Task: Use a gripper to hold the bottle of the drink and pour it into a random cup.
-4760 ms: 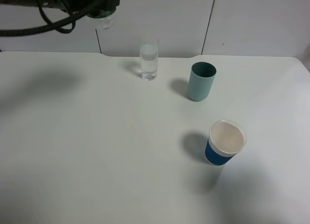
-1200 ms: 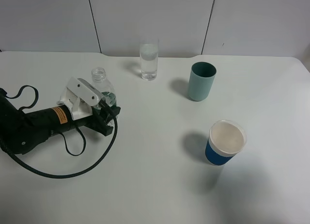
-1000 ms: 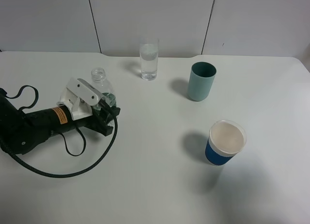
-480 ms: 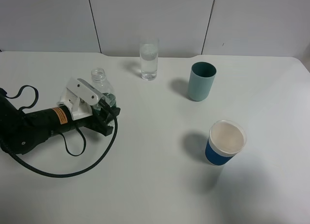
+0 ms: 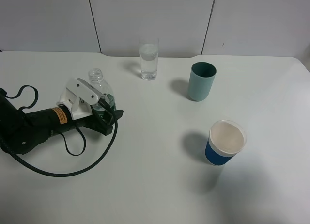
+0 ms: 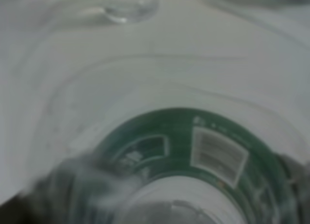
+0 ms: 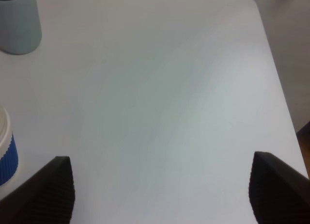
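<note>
bottle (image 5: 98,83): upright on bench (image 5: 145,175), between left fingers (image 5: 104,105)
left fingers: grip state unclear
right fingers (image 7: 160,185): wide, empty
nearer arm: left

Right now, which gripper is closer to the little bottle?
The left gripper. It sits right around the bottle on the table. The right gripper hovers over bare table beyond the blue cup, far from it.

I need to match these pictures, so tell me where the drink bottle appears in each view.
Exterior high: the bottle stands at left, between the left gripper's jaws.
Left wrist: it fills the picture close up, green label in the lower half.
Right wrist: not in it.
Shared landmark: the white table, seen in all three.
</note>
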You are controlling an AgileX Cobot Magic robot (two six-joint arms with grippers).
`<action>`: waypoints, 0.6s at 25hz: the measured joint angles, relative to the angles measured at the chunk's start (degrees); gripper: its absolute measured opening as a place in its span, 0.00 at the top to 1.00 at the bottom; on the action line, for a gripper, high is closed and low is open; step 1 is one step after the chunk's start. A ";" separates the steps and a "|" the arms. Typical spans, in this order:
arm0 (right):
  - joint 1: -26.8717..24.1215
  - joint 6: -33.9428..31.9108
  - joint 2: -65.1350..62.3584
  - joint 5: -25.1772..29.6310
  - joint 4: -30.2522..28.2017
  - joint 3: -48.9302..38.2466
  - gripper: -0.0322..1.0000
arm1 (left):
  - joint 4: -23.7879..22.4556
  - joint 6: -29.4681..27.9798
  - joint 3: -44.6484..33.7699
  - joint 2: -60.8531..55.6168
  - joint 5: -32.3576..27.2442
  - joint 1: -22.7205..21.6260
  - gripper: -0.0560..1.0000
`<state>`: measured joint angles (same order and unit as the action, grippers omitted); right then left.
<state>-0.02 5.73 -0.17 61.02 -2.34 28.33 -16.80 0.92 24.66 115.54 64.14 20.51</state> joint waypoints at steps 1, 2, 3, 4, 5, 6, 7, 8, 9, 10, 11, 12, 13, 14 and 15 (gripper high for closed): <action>0.00 0.00 0.00 0.00 0.00 0.00 0.25 | 0.20 0.00 -0.19 -0.22 0.00 0.00 0.19; 0.00 0.00 0.00 0.00 0.00 0.00 0.25 | 0.53 0.00 -0.71 -0.59 0.00 0.00 0.19; 0.00 0.00 0.00 0.00 0.00 0.00 0.25 | 0.89 0.00 -1.33 -1.39 0.00 0.00 0.18; 0.00 0.00 0.00 0.00 0.00 0.00 0.25 | 1.56 0.00 -2.19 -2.46 0.00 0.00 0.18; 0.00 0.00 0.00 0.00 0.00 0.00 0.25 | 2.37 0.00 -3.18 -3.79 0.00 0.00 0.18; 0.00 0.00 0.00 0.00 0.00 0.00 0.25 | 3.20 0.00 -4.23 -4.96 0.00 0.00 0.18; 0.00 0.00 0.00 0.00 0.00 0.00 0.25 | 3.78 0.00 -5.18 -6.49 0.00 0.00 0.18; 0.00 0.00 0.00 0.00 0.00 0.00 0.25 | 4.45 0.00 -6.34 -8.15 0.00 0.00 0.18; 0.00 0.00 0.00 0.00 0.00 0.00 0.25 | 5.00 0.00 -7.62 -9.59 0.00 0.00 0.18; 0.00 0.00 0.00 0.00 0.00 0.00 0.25 | 5.49 0.00 -8.74 -11.32 0.00 0.00 0.18; 0.00 0.00 0.00 0.00 0.00 0.00 0.25 | 6.29 0.00 -10.12 -13.18 0.00 0.00 0.18; 0.00 0.00 0.00 0.00 0.00 0.00 0.25 | 7.51 0.00 -11.54 -15.06 0.00 0.00 0.18; 0.00 0.00 0.00 0.00 0.00 0.00 0.25 | 9.12 0.00 -12.99 -16.72 -0.06 0.00 0.18; 0.00 0.00 0.00 0.00 0.00 0.00 0.25 | 10.64 0.00 -14.17 -18.84 -0.31 0.00 0.18; 0.00 0.00 0.00 0.00 0.00 0.00 0.25 | 12.39 0.00 -15.49 -21.01 -0.84 0.00 0.18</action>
<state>-0.02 5.73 -0.17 61.02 -2.34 28.33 -4.42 0.92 9.17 94.53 63.30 20.51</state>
